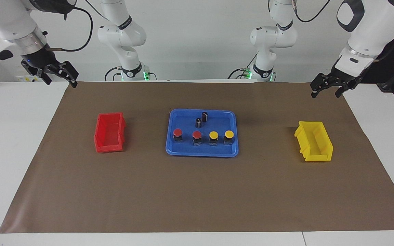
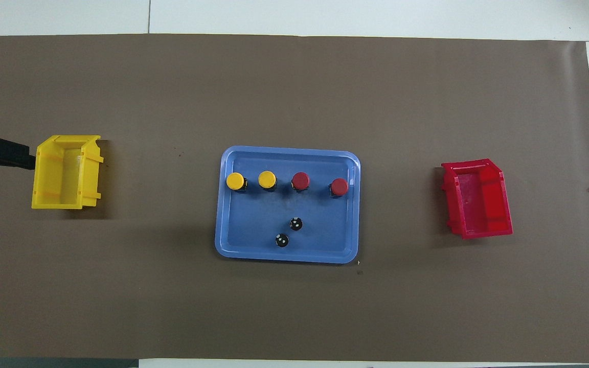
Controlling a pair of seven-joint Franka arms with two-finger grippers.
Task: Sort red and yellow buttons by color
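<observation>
- Right gripper (image 1: pixel 57 76) hung in the air, jaws spread, holding nothing, well apart from the blue tray (image 1: pixel 202 152).
- Red bin (image 1: pixel 109 132) sat off the tray's right-arm end.
- In the tray: two red buttons (image 1: pixel 178 133), then two yellow buttons (image 1: pixel 213 135), one row; two dark cylinders (image 1: pixel 201 120) nearer the robots.
- Yellow bin (image 1: pixel 314 141) sat off its left-arm end.
- Left gripper (image 1: pixel 326 89) hung aloft, jaws spread, empty.

From my remote station: a blue tray (image 1: pixel 202 152) carries two red buttons (image 1: pixel 177 132) and two yellow buttons (image 1: pixel 213 135), each on a black base, plus two dark cylinders (image 1: pixel 204 117); a red bin (image 1: pixel 109 133) and a yellow bin (image 1: pixel 314 141) sit on a brown mat (image 1: pixel 197 198) over the white surface (image 1: pixel 12 153); both white arms end in black pincers.
</observation>
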